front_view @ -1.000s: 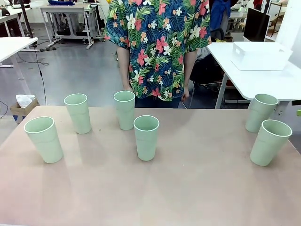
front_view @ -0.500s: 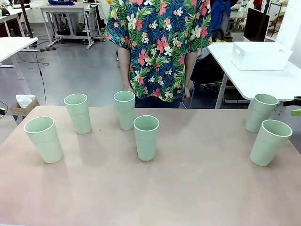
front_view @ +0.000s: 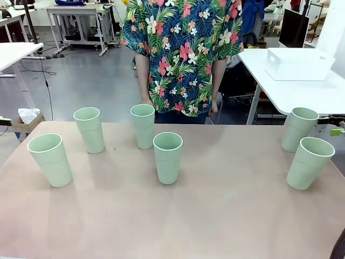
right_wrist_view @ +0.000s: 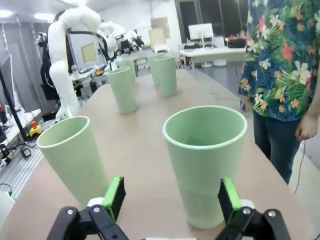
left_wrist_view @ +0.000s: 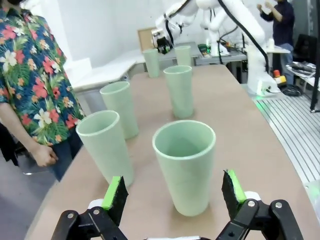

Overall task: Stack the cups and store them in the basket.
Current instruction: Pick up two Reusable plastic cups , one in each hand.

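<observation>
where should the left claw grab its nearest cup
Probably the upper wall just below the rim, coming level from the left end of the table. The cup stands upright, widens upward and lines up between the pads of the open left claw; the next cup stands apart.

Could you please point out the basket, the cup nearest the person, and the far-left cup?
Basket (front_view: 298, 70), front view, its near wall.
Cup nearest the person (front_view: 143, 129), front view, middle of its wall.
Far-left cup (front_view: 52, 163), front view, middle of its wall.
</observation>
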`<state>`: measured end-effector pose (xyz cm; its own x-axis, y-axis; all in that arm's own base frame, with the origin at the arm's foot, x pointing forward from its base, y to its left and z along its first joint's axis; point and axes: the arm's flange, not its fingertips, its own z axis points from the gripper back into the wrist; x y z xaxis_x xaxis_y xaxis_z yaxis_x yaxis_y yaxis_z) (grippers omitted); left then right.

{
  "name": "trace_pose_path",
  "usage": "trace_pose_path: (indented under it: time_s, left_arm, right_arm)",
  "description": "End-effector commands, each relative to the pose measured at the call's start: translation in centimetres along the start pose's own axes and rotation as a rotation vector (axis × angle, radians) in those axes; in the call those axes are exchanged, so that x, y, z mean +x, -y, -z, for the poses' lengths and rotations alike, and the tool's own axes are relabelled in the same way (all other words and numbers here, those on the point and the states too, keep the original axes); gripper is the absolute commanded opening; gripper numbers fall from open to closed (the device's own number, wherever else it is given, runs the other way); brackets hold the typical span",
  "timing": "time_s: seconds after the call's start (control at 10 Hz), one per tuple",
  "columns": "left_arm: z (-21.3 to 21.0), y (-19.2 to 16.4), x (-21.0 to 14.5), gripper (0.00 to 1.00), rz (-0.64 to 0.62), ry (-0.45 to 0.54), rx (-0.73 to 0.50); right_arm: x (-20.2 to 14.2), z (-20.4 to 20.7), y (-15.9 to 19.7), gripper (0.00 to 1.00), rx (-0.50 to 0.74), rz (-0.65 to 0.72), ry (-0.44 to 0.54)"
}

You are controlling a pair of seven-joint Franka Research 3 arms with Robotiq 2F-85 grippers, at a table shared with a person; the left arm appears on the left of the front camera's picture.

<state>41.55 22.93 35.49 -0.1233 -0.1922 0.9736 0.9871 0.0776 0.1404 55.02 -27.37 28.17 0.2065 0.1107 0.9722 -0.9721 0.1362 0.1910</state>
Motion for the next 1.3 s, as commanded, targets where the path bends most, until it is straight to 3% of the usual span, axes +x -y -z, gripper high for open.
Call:
trace_pose_path:
  time_s: [0.0,0.4,0.5,0.6,0.9,1.2]
  left_arm:
    - [-0.3,2.6,-5.4,1.00,0.079,0.049,0.038]
    - [0.5,2.8,-7.5,1.00,0.059,-0.023,-0.023]
    - [0.6,2.6,-7.1,1.00,0.026,-0.021,-0.062]
    - [0.6,-0.8,-1.1,1.00,-0.008,0.011,0.015]
    - [0.7,-0.7,-1.6,1.00,-0.023,0.000,-0.004]
    - [1.4,-2.3,-4.4,1.00,-0.079,-0.049,-0.081]
  right_arm:
    - [-0.5,0.5,1.3,1.00,-0.024,-0.057,0.093]
    - [-1.3,1.4,2.7,1.00,-0.092,-0.067,0.111]
    - [-1.7,1.2,1.8,1.00,-0.051,-0.028,0.111]
    - [-1.7,1.2,1.8,1.00,-0.051,-0.028,0.111]
    - [-1.9,1.1,1.9,1.00,-0.060,-0.026,0.112]
    - [-1.4,2.1,2.5,1.00,-0.033,-0.094,0.065]
